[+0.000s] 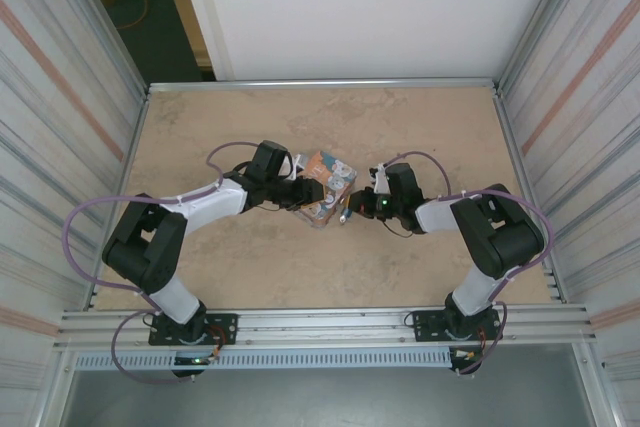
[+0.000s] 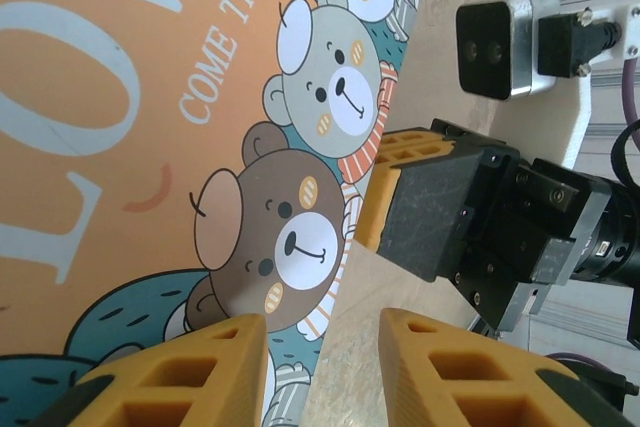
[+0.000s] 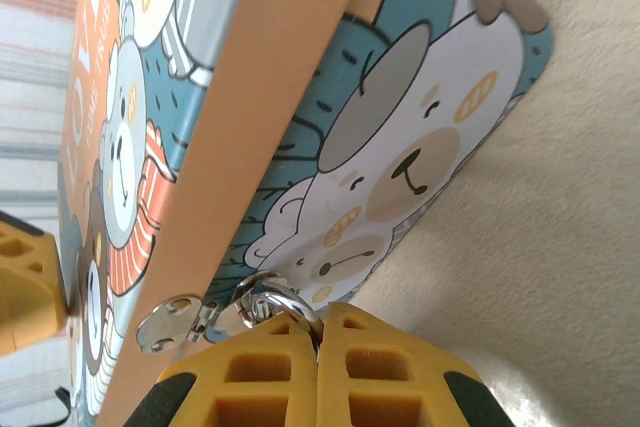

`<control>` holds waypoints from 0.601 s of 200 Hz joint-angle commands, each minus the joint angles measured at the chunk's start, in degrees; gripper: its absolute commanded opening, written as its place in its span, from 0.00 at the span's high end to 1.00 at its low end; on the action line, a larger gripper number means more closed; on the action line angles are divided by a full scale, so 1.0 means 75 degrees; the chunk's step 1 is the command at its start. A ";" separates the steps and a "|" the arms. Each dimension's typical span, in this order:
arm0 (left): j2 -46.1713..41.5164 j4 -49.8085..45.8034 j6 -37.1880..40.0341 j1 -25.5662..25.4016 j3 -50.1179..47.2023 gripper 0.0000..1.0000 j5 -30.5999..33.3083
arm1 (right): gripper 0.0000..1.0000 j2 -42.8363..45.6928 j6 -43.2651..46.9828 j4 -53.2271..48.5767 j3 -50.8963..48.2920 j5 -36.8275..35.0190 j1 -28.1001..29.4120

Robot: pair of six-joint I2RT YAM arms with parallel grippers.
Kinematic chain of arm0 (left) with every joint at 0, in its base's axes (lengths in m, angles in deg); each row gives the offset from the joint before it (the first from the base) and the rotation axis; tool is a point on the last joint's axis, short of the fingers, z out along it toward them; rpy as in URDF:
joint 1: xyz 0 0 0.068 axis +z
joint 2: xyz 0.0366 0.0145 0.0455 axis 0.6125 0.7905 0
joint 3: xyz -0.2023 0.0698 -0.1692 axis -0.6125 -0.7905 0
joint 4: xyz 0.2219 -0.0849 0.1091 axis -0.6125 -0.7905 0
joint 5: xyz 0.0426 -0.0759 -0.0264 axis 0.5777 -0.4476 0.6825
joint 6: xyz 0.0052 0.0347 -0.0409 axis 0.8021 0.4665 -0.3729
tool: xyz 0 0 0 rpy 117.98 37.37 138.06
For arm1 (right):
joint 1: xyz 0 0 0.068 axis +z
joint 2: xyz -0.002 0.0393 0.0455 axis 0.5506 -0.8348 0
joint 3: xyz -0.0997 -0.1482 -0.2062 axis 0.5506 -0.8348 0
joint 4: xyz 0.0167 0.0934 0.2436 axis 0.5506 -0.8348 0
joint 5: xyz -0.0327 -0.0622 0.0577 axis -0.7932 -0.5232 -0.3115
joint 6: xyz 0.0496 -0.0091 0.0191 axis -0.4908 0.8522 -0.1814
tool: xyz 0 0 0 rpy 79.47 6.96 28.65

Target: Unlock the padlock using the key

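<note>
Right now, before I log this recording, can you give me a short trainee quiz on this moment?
1. True or false: the right tool is open.
2. What shows at the right tool's tips? A) a silvery shackle beside the hasp of the tin; B) a pen; C) a cup.
3. Fill in: the left tool is ___ (open or shut).
Key: 1 false, its fingers are pressed together; 2 A; 3 open.
</note>
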 commanded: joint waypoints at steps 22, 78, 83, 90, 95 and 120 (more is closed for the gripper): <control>0.0179 -0.0680 0.0012 -0.0045 -0.0280 0.64 0.0041 | 1.00 0.0241 -0.0296 0.0184 0.0351 -0.0456 0.0069; 0.0138 -0.0743 0.0024 -0.0018 -0.0253 0.64 0.0057 | 1.00 0.0416 -0.0137 -0.0121 0.0373 -0.0723 0.0030; 0.0126 -0.0745 0.0020 -0.0015 -0.0248 0.64 0.0057 | 1.00 0.0470 -0.0097 -0.0189 0.0369 -0.0753 0.0019; 0.0118 -0.0745 0.0023 -0.0010 -0.0252 0.63 0.0068 | 1.00 0.0518 -0.0043 -0.0286 0.0367 -0.0786 0.0008; 0.0117 -0.0756 0.0025 0.0001 -0.0255 0.63 0.0068 | 1.00 0.0573 -0.0004 -0.0346 0.0354 -0.0818 -0.0004; 0.0082 -0.0790 0.0054 0.0075 -0.0275 0.63 0.0078 | 1.00 0.0818 0.0165 -0.0625 0.0301 -0.0919 -0.0078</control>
